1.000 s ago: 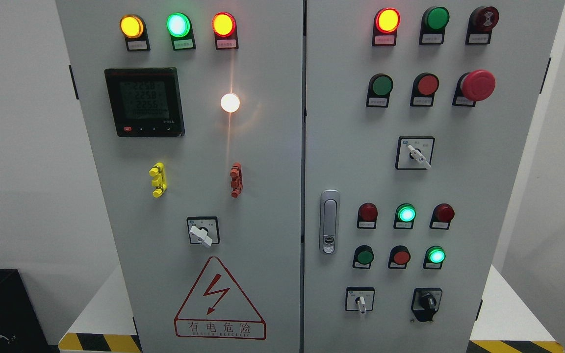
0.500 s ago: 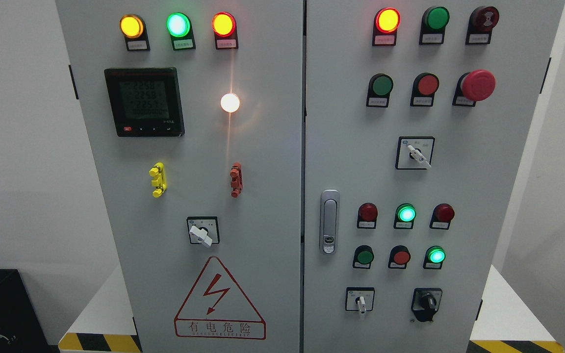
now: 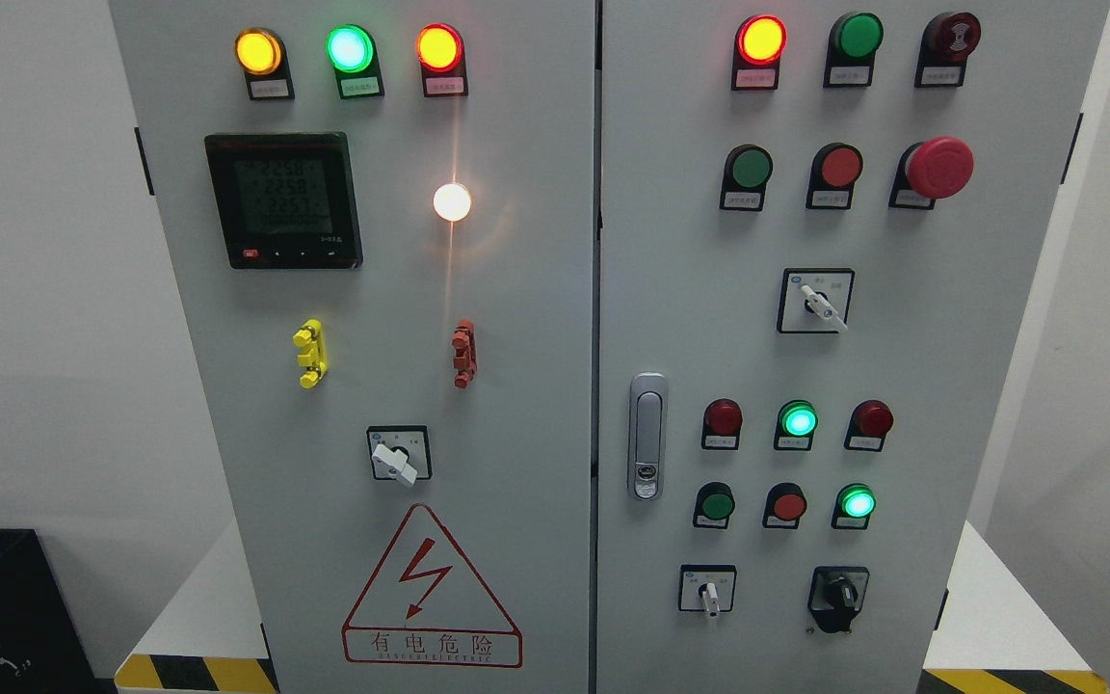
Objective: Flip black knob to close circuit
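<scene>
The black knob (image 3: 840, 591) sits on a black-edged plate at the lower right of the grey cabinet's right door (image 3: 902, 366). Its handle points down and slightly to the left. To its left is a small white-handled switch (image 3: 709, 594) pointing down. Neither of my hands nor any arm shows in the head view.
The right door also carries a red mushroom button (image 3: 938, 167), a white rotary switch (image 3: 821, 303), a door handle (image 3: 647, 436) and several lamps and push buttons. The left door holds a meter (image 3: 283, 200), a white knob (image 3: 395, 463) and a warning triangle (image 3: 432, 590).
</scene>
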Robot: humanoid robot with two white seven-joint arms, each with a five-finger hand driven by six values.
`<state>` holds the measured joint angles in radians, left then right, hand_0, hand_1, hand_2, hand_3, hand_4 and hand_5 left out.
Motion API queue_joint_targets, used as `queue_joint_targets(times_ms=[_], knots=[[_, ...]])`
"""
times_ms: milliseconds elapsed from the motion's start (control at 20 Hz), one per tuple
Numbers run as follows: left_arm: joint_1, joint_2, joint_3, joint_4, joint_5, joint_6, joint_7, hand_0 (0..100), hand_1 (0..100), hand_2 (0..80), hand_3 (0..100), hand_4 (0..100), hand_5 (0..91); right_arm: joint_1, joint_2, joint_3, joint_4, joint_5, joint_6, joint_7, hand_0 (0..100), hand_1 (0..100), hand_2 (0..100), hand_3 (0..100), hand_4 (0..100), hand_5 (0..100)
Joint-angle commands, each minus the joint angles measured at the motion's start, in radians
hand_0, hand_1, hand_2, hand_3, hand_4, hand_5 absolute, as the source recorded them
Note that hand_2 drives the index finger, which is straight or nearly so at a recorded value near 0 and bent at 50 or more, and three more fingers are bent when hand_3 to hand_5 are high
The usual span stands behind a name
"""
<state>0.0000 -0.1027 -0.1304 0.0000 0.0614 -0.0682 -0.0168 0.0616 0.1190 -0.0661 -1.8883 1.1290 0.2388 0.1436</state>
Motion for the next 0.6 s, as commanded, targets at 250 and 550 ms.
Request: queue_joint_targets(times_ms=[250, 550], knots=[[0.021, 0.001, 0.0, -0.023, 0.0, -0.001, 0.0, 12, 56, 0.0, 0, 0, 0.0, -0.081, -0.001, 0.002, 0.009, 0.166, 0.033, 0.013, 0, 0, 88, 100, 89, 95], [0.021, 0.0, 0.0, -0.023, 0.0, -0.001, 0.0, 12, 56, 0.0, 0, 0, 0.0, -0.126, -0.001, 0.003, 0.046, 0.176, 0.053, 0.016, 0, 1, 88, 100, 89, 95]])
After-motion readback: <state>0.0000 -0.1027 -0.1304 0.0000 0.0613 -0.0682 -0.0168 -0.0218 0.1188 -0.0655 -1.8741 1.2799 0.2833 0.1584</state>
